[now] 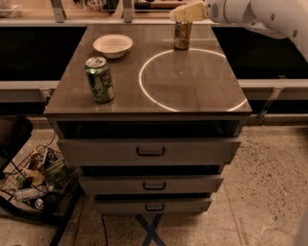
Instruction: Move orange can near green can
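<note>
The orange can (182,36) stands upright at the back of the table top, just beyond the far edge of a white ring. The green can (99,79) stands upright near the front left corner, well apart from it. My gripper (185,12) reaches in from the upper right on a white arm and sits right over the top of the orange can, hiding its lid. Whether it touches the can does not show.
A white bowl (113,45) sits at the back left, between the two cans. The white ring (149,93) marks the table's right half. Drawers (150,151) are below the top. A wire basket of clutter (36,185) stands on the floor at the left.
</note>
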Robot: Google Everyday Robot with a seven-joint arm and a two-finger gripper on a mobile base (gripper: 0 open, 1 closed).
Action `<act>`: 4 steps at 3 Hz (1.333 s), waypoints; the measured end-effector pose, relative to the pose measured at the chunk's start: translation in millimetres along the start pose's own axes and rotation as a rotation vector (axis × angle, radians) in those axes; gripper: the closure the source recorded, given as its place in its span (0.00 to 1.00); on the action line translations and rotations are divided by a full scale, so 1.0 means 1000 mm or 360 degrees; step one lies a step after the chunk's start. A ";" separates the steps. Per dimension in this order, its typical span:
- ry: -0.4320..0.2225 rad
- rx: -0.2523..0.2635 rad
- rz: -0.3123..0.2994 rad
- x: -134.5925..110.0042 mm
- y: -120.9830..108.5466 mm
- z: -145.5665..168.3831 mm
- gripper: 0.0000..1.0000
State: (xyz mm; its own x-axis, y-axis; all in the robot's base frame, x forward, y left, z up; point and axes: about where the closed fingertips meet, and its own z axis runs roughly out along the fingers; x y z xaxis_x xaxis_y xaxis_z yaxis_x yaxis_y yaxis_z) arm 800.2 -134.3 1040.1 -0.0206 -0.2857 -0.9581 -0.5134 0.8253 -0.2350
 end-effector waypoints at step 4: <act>-0.0108 0.0069 0.0196 0.056 -0.042 0.090 0.00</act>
State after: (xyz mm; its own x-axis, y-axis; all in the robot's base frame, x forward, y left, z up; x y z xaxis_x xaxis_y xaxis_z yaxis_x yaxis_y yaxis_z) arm 897.6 -141.5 981.3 -0.0223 -0.1486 -0.9887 -0.4731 0.8727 -0.1205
